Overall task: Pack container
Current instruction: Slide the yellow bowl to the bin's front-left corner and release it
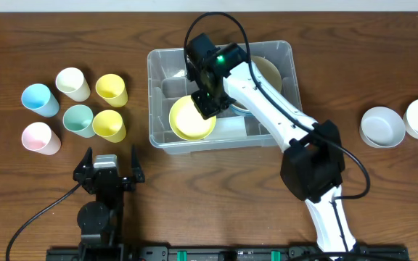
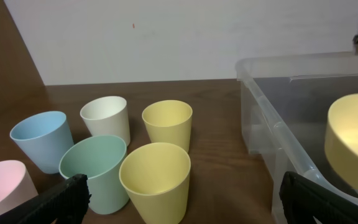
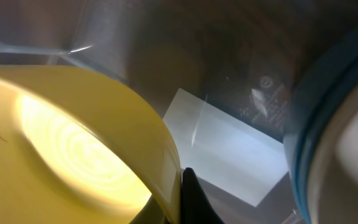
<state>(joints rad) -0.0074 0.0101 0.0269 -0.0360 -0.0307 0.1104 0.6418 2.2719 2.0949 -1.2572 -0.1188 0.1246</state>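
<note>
The container (image 1: 167,52) is sat in the middle of the table, a bit towards the far side, long side running left to right. The right arm is stretched from its base at the near right edge, up and to the left across the container, with the wrist bent down into the left half. The right gripper (image 1: 207,104) is clamped shut on the rim of a yellow bowl (image 1: 187,122), which is held tilted inside the container near its left near corner. From the right wrist camera a dark fingertip (image 3: 190,196) can be seen pressed right against that rim, and a blue bowl (image 3: 312,137) is seen just to the right of it. A white label (image 3: 229,149) is seen on the clear floor between them.

The left arm is folded back at the near left edge, and the left gripper (image 1: 111,154) is pointed towards the far side with its claws spread wide apart, nothing between them.

Just beyond it, left of the container, six cups are grouped close together: a blue cup (image 1: 40,99), a cream cup (image 1: 72,83), a far yellow cup (image 1: 112,89), a green cup (image 1: 78,119), a near yellow cup (image 1: 109,125) and a pink cup (image 1: 37,136). All are upright.

Well off to the right, two white bowls (image 1: 382,127) are placed side by side, touching.
</note>
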